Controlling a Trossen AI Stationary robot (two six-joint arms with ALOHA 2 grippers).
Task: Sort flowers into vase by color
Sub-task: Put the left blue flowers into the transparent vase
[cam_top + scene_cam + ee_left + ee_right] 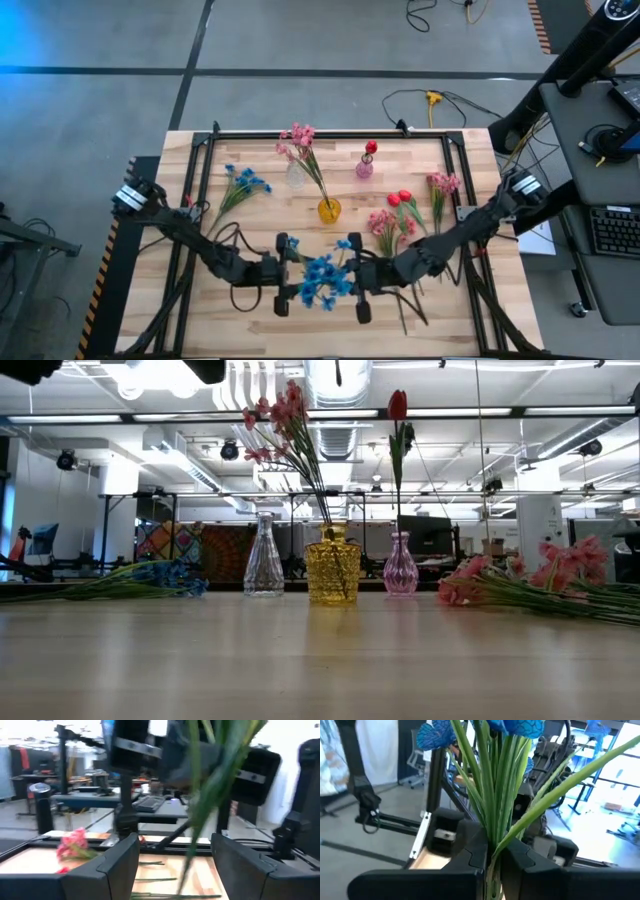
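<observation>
Both arms reach inward over the near half of the table (260, 215), their wrists facing each other at its middle. The right gripper (492, 852) is pressed together on the green stems of a blue flower bunch (322, 280), which is held off the table between the two wrists. The left gripper (175, 865) stands spread wide, its fingers (117, 865) on either side of those stems without touching them.

Three vases stand in the far half: a clear vase (296, 176) with nothing in it, a yellow vase (329, 210) holding a pink spray (298, 138), and a pink vase (364, 167) holding one red bud (371, 148).

Loose flowers lie in three spots: a second blue bunch (243, 184) at the left, its blossoms close to the clear vase, a mixed pile of pink blossoms and red buds (392, 215) right of the yellow vase, and a pink sprig (441, 186) near the right edge.

The near left corner and the far left strip of the table are bare wood. The right arm lies just beside the mixed pile.
</observation>
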